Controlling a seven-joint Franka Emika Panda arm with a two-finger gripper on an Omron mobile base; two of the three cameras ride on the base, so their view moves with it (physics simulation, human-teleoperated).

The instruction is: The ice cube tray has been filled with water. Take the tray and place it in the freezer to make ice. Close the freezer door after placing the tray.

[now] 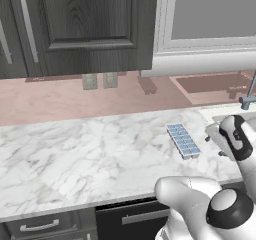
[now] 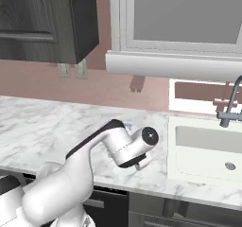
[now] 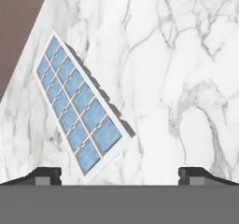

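Looking down through the hand camera, I see the small white ice cube tray (image 3: 78, 107) with pale-blue water (image 3: 107, 135) in its cells lying flat on the white marble counter (image 1: 75, 159), near the sink (image 2: 208, 148). My two-finger gripper (image 3: 119, 175) hangs over it, jaws spread wide, holding nothing.

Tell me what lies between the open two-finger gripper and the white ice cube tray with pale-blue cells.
Nothing: bare marble counter. In the hand view, the gripper hovers open above it, the ice cube tray left of centre.
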